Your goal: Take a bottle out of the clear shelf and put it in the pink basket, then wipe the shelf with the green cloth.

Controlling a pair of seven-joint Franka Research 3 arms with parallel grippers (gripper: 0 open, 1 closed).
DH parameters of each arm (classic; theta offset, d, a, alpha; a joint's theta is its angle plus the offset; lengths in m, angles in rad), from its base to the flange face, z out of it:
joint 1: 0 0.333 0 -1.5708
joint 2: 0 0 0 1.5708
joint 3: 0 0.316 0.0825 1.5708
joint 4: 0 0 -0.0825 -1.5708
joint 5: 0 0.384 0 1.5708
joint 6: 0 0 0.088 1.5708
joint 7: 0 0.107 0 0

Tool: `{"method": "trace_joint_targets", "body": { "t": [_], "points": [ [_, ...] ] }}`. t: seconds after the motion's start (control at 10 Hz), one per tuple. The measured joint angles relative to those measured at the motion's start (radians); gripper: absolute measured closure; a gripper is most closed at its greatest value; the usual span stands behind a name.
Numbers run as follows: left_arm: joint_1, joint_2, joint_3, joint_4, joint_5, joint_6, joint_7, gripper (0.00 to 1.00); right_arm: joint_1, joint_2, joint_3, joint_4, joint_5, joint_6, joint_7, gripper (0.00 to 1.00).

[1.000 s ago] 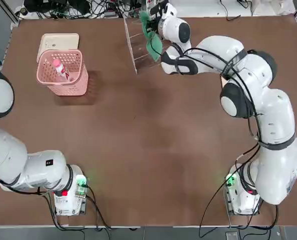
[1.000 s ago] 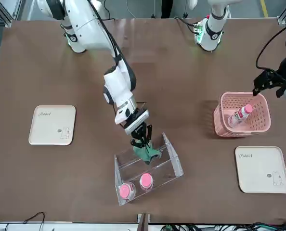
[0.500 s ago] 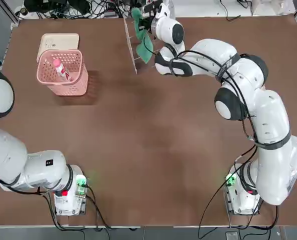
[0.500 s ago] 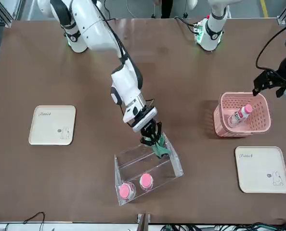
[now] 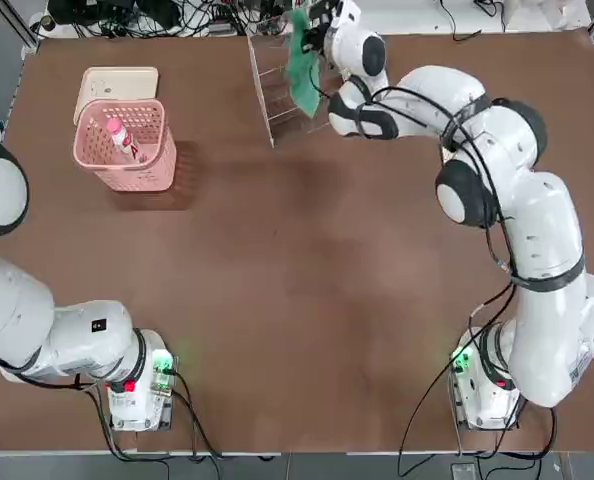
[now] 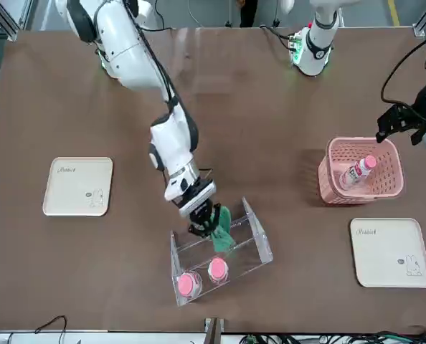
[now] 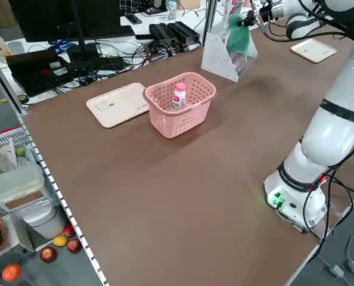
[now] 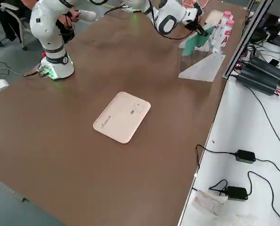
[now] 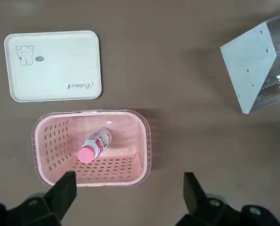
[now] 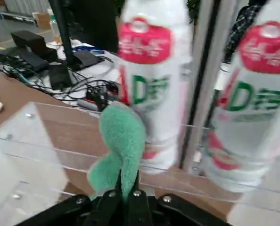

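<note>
**Wiping the clear shelf, bottle already binned**

So one bottle (image 5: 120, 138) was already lying in the pink basket (image 5: 160, 158), over by the far left corner of the tabletop (image 5: 277, 300), right in front of a cream tray (image 5: 97, 82). My left gripper (image 9: 126, 200) hung wide open and empty above that basket, basically parked.

The real work was at the far edge. My right gripper (image 6: 207, 228) was clamped tight on the green cloth (image 6: 221, 231), which dangled into the clear shelf (image 6: 254, 236). Two other bottles (image 6: 199, 278) stood in the shelf's outer tier, close to the cloth.

My take on doing this well: keep the pinch firm so the cloth doesn't slip out, press it lightly against the acrylic, and sweep along the tier rather than poking at it. The shelf looked light, so pushing hard would probably shove it. I'd also steer clear of those two bottles, since they'd tip easily.
</note>
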Motion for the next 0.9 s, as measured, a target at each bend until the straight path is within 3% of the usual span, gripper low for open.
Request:
{"method": "trace_joint_targets", "body": {
  "t": [0.6, 0.9],
  "points": [
    [0.0, 0.0, 0.0, 0.0, 0.0, 0.0, 0.0, 0.0, -0.093, -0.047, -0.005, -0.088, -0.195, 0.004, -0.011, 0.98],
    [0.0, 0.0, 0.0, 0.0, 0.0, 0.0, 0.0, 0.0, -0.115, -0.085, 0.0, -0.123, -0.218, 0.005, -0.012, 0.98]
  ]
}}
